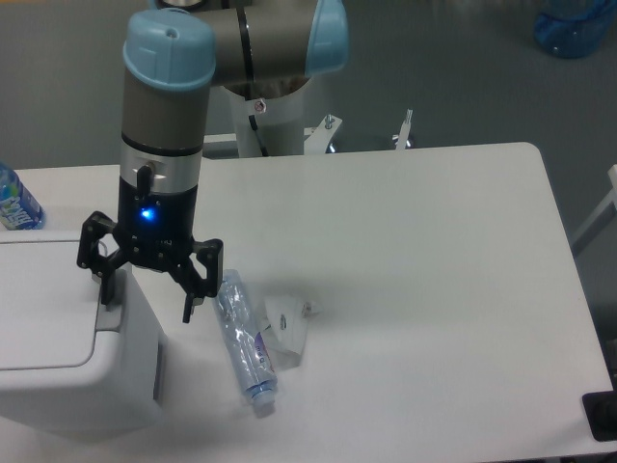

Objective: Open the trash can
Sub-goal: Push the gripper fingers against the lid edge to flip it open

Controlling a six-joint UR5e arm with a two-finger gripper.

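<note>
At the far left edge a blue-labelled water bottle (13,201) stands behind the trash can (67,357), which fills the table's (434,289) front-left corner, lid flat. Over its right rim hangs the gripper (147,294), fingers spread wide — one at the grey push tab (109,307), the other outside the can. Just right lie an empty clear plastic bottle (243,342) and a crumpled white wrapper (286,328) — side by side.
</note>
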